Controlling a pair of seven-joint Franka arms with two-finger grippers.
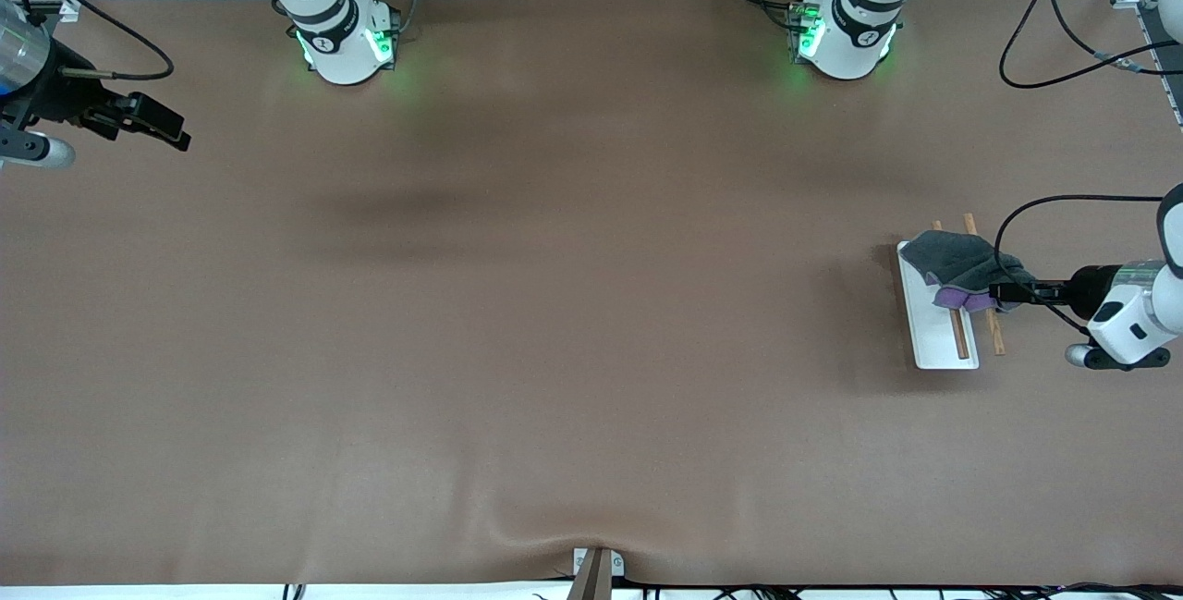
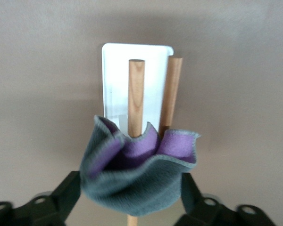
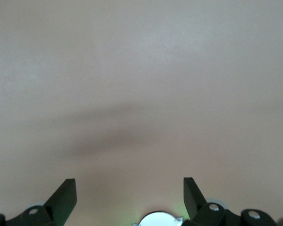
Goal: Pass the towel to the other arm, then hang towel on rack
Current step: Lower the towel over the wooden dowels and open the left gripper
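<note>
The dark grey towel (image 1: 961, 263) with its purple underside lies draped over the two brown rods of the rack (image 1: 935, 341), near the left arm's end of the table. In the left wrist view the towel (image 2: 137, 183) hangs over the rods (image 2: 136, 94) above the white base (image 2: 115, 75). My left gripper (image 1: 1006, 290) is at the towel's edge, its fingers (image 2: 68, 190) spread wide on either side of the cloth, open. My right gripper (image 1: 171, 130) is open and empty, up over the right arm's end of the table; its wrist view (image 3: 129, 193) shows bare table and part of a white arm base at the bottom edge.
A black cable (image 1: 1063, 73) loops on the table near the left arm's base. A small metal clamp (image 1: 593, 570) sits at the table's edge nearest the front camera. The brown mat (image 1: 554, 304) has a slight wrinkle near that clamp.
</note>
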